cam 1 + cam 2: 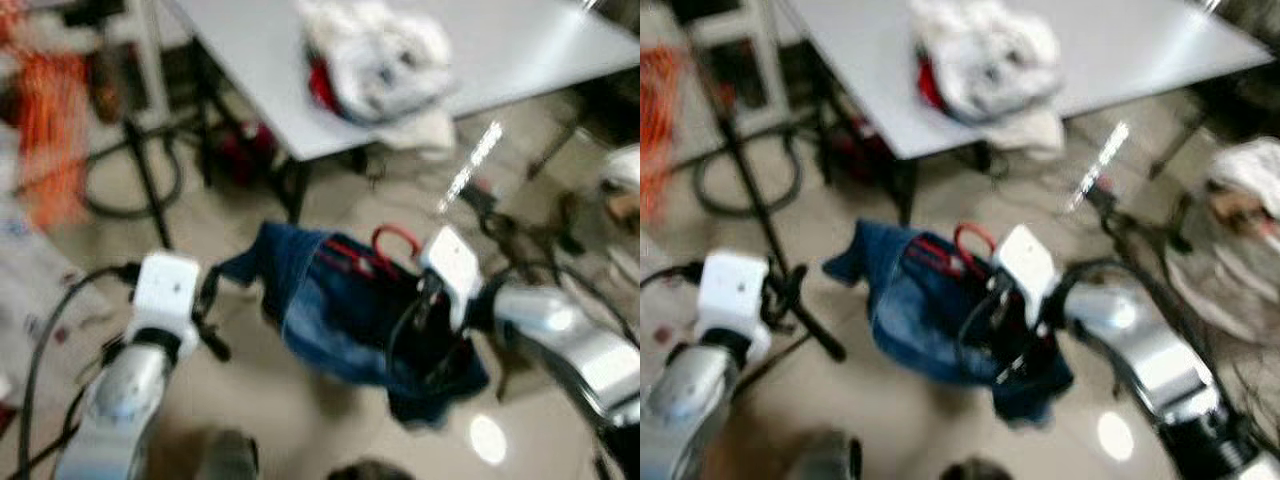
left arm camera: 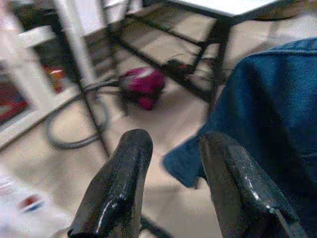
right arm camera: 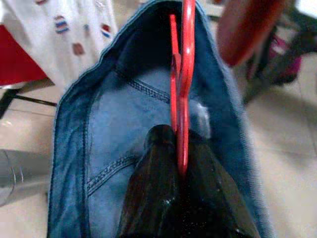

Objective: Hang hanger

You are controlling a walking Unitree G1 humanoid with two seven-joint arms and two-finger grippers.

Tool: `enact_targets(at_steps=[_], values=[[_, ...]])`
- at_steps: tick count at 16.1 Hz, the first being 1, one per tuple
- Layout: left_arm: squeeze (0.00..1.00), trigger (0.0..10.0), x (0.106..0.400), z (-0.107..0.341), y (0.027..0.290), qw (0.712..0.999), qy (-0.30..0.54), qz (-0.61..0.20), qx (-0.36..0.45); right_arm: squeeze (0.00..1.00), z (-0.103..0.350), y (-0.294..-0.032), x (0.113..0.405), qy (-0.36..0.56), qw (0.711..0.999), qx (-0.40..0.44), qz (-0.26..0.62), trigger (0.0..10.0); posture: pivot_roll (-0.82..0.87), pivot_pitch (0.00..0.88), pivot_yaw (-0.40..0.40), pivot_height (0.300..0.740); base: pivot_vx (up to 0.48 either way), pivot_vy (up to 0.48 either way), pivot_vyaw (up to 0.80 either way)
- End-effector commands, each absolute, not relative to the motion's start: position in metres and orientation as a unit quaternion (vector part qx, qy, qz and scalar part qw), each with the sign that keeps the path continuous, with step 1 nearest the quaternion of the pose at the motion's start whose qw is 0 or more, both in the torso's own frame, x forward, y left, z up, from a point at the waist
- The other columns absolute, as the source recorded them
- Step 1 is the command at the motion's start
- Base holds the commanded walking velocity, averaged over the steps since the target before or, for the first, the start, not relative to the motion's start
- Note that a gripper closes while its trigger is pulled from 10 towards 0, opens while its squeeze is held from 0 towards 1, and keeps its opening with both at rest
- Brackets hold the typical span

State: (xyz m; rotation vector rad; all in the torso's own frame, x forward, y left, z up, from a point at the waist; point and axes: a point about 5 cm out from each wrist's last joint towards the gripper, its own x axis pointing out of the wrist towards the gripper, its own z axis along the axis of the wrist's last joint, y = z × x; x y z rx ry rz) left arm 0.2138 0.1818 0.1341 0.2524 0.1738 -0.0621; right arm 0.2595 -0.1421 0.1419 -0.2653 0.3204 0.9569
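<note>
The right tool [image 3: 181,163] is clenched on a red hanger [image 3: 182,84], its two black fingers [image 3: 153,198] pressed together on the thin red plastic in the right wrist view. A blue denim garment [image 1: 340,310] hangs on that hanger, and the head views show the whole bundle held up off the pale tiled floor [image 1: 250,400] in front of the robot, with the hanger's red hook [image 1: 395,240] curving up above the cloth beside the right wrist. The denim drapes down below the right arm, its lighter inner side and stitched seams turned toward the right wrist camera. The left tool [image 2: 171,163] is released, its two fingers [image 2: 119,183] spread apart with nothing between them; it sits just beside the left edge of the denim without touching it. Beyond the garment stands a grey counter [image 1: 520,50] on dark legs, carrying a heap of white cloth [image 1: 385,60] with something red tucked under it at the near edge. Under the counter lies a dark red object [image 2: 143,87], too blurred to name, and near it a grey hose [image 1: 130,190] loops on the floor around a thin black stand [image 1: 145,170]. An orange mass [image 1: 50,130] shows at the robot's far left, blurred. The head views are smeared by motion.
</note>
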Motion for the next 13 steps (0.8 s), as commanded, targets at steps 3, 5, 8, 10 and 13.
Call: enact_targets(at_steps=[3, 5, 8, 10, 13], values=[[0.00, 10.0, 0.211, 0.135, 0.180, 0.987, 0.088, -0.027, 0.131, 0.00, 0.150, -0.145, 0.266, 0.149, 0.875, -0.120, 0.444, 10.0, 0.05, 0.120, -0.155, 0.740, 0.000, 0.000, 0.80], [0.00, 10.0, 0.213, 0.138, 0.184, 0.986, 0.087, -0.025, 0.141, 0.00, 0.152, -0.142, 0.271, 0.159, 0.876, -0.113, 0.441, 10.0, 0.05, 0.126, -0.149, 0.740, 0.000, 0.000, 0.80], [0.00, 10.0, 0.218, 0.146, 0.191, 0.985, 0.082, -0.021, 0.151, 0.00, 0.160, -0.136, 0.279, 0.159, 0.869, -0.113, 0.456, 10.0, 0.05, 0.163, -0.163, 0.740, 0.000, 0.000, 0.80], [0.00, 10.0, 0.217, 0.149, 0.194, 0.985, 0.079, -0.016, 0.153, 0.00, 0.164, -0.138, 0.282, 0.159, 0.868, -0.119, 0.456, 10.0, 0.05, 0.175, -0.175, 0.740, 0.000, 0.000, 0.80], [0.00, 10.0, 0.218, 0.152, 0.192, 0.984, 0.071, -0.013, 0.161, 0.00, 0.163, -0.139, 0.283, 0.168, 0.870, -0.124, 0.446, 10.0, 0.06, 0.175, -0.170, 0.740, 0.000, 0.000, 0.80]])
